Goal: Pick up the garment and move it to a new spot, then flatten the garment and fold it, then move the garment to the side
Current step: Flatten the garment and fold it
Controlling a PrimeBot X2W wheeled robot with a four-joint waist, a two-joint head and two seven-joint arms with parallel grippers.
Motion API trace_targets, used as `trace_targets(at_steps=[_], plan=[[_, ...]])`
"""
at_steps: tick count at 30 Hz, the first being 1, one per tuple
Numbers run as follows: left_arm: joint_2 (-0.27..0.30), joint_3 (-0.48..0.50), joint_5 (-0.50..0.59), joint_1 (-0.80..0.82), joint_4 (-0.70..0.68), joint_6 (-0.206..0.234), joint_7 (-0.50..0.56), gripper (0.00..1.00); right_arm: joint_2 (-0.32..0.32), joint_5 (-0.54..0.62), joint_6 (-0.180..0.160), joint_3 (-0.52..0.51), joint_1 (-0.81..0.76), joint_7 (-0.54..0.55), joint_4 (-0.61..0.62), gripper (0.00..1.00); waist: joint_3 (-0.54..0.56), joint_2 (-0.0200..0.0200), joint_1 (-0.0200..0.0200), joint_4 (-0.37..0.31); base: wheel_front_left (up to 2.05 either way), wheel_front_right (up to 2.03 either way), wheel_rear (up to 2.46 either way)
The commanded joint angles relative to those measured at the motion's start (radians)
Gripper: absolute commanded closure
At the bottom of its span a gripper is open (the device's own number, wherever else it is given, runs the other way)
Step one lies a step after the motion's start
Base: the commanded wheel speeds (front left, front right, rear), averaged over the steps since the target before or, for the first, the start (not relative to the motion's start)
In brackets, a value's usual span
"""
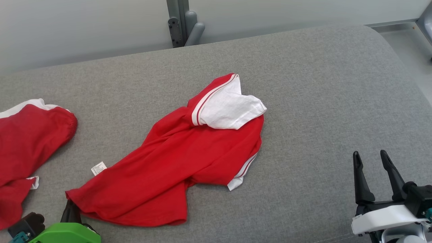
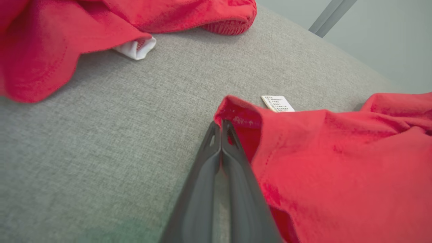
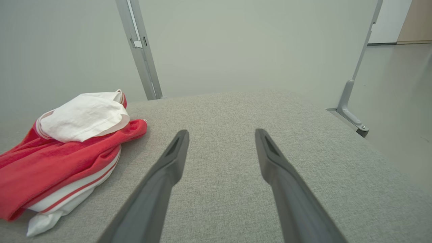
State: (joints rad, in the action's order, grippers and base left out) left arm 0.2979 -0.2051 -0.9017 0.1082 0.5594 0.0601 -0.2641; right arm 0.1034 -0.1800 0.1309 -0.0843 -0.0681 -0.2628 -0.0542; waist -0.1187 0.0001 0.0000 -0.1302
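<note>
garment on cushion, second garment left

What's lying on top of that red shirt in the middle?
A white flap with striped trim, folded over the red shirt. Whatever lies beneath that flap is covered.

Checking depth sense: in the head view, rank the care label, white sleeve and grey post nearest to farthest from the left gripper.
1. care label, just beyond the left gripper
2. white sleeve, at the red garment's far end
3. grey post, behind the padded surface
</note>
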Motion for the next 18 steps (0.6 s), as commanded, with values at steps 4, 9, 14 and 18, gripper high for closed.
trace_targets(at_steps=[4, 9, 14, 18], plan=[[-0.001, 0.006, -0.008, 0.015, 0.036, -0.006, 0.0, 0.35, -0.003, 0.003, 0.0, 0.001, 0.008, -0.003, -0.004, 0.0, 0.003, -0.0001, 0.0, -0.001, 0.0, 0.0, 0.0], [0.007, 0.026, 0.008, -0.012, 0.042, 0.018, 0.0, 0.0, 0.001, 0.005, 0.0, 0.0, 0.001, -0.003, -0.002, 0.0, 0.013, -0.0001, 0.0, -0.014, 0.0, 0.0, 0.0], [0.03, 0.037, 0.035, -0.072, -0.045, 0.093, 0.0, 0.0, 0.001, 0.008, 0.0, -0.003, -0.012, -0.003, 0.001, 0.0, 0.024, -0.0001, 0.0, -0.029, 0.0, 0.0, 0.0], [0.066, 0.023, 0.089, -0.113, -0.212, 0.168, 0.016, 0.0, 0.003, 0.009, 0.0, -0.002, -0.009, -0.003, 0.002, 0.0, 0.032, -0.0001, 0.0, -0.047, 0.0, 0.0, 0.0]])
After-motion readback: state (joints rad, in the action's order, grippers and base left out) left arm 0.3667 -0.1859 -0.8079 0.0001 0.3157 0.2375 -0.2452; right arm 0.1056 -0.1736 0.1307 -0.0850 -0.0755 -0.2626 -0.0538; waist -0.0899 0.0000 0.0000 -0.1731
